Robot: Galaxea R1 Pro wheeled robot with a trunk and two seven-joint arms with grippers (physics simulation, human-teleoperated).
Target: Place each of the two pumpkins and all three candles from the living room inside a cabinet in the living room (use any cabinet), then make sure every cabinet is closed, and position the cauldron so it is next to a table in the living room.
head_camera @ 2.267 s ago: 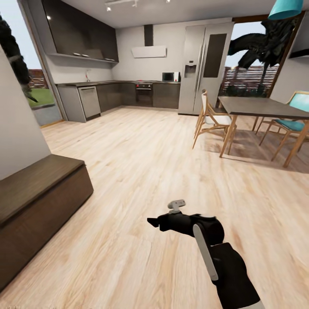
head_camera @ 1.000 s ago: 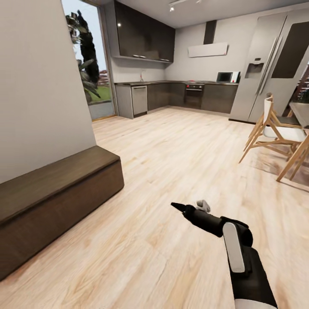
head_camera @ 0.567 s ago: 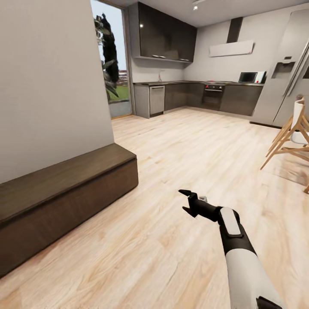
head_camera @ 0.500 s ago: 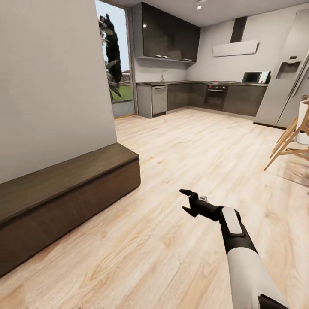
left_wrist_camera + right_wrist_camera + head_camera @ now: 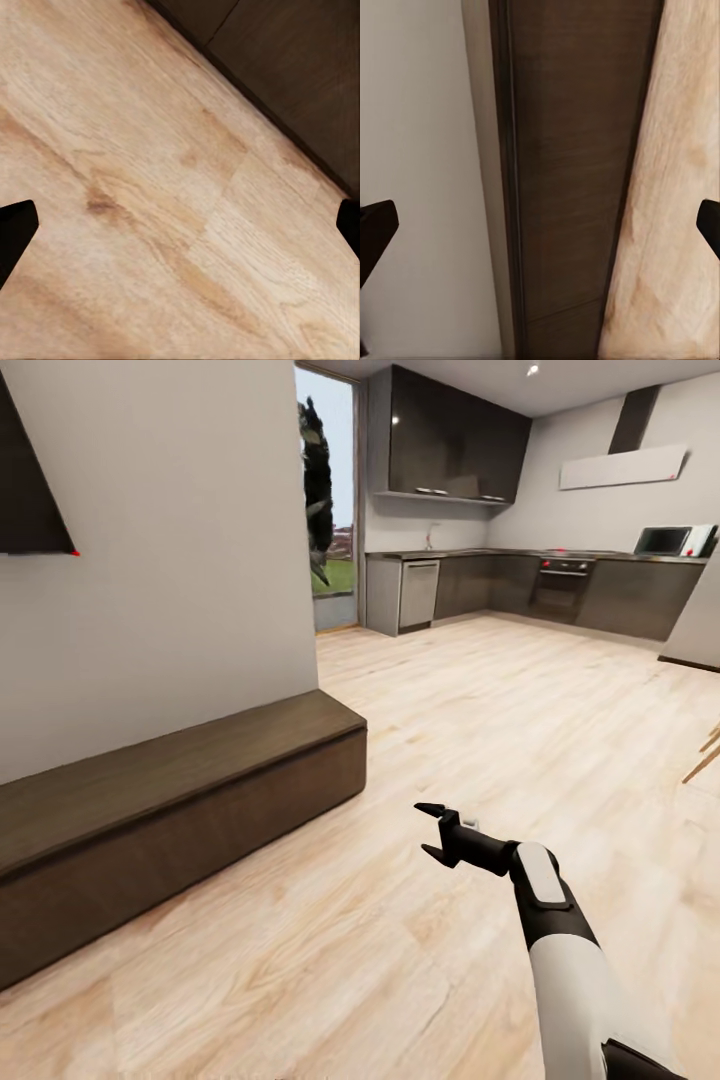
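Along the wall from 9 to 11 o'clock runs the cabinet (image 5: 180, 800), long, low and dark brown, its front flush and shut as far as the head view shows. Nothing stands on its top, and what it holds cannot be seen. No pumpkins, candles or cauldron are in sight, so they must be sought elsewhere in the room.

Out at 1 o'clock over the wooden floor (image 5: 480, 700) reaches the right end effector (image 5: 430, 828), released, its fingers spread and gripping nothing. The left end effector (image 5: 180, 225) is likewise released, with both fingertips wide apart at the picture's edges above bare boards near the cabinet's base.

My reading is that the robot is in transit, scanning for the items. Done well, this means turning the base smoothly, keeping the outstretched arm clear of the cabinet corner, and holding the head low enough to catch small things on the floor. The kitchen (image 5: 520, 575) lies off at 12 to 1 o'clock.
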